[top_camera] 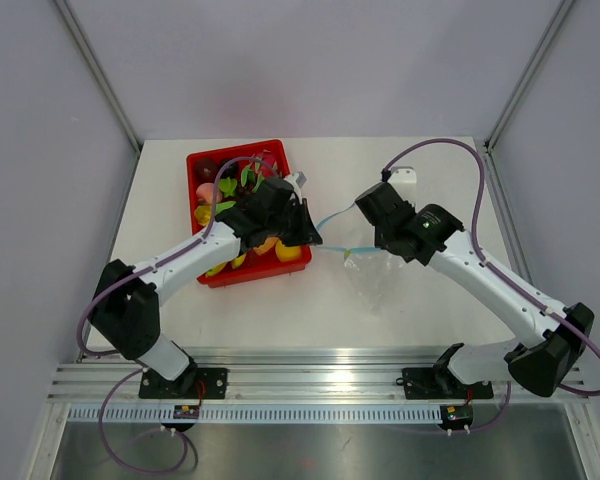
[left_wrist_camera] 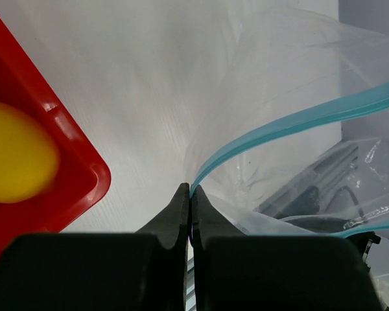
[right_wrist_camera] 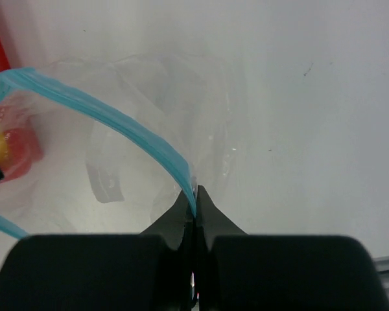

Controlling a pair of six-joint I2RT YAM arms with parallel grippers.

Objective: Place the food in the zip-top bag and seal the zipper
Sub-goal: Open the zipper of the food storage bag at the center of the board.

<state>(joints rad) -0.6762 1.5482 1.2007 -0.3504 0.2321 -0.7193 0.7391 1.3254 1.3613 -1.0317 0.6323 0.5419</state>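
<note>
The clear zip-top bag (top_camera: 375, 280) hangs between my two grippers over the white table, its mouth spread open. Its blue-teal zipper (top_camera: 335, 215) runs from one gripper to the other. My left gripper (top_camera: 313, 240) is shut on the left end of the zipper (left_wrist_camera: 298, 120), just off the tray's corner. My right gripper (top_camera: 372, 243) is shut on the right end of the zipper (right_wrist_camera: 110, 116). The bag (right_wrist_camera: 162, 97) looks empty. The toy food (top_camera: 220, 190) lies in the red tray (top_camera: 235, 150), partly hidden by my left arm. A yellow fruit (left_wrist_camera: 13, 159) shows in the tray corner.
The red tray's corner (left_wrist_camera: 84, 172) is close to the left of my left gripper. A small white camera mount is part of my right gripper. Metal frame posts stand at the back corners, and a rail runs along the near edge.
</note>
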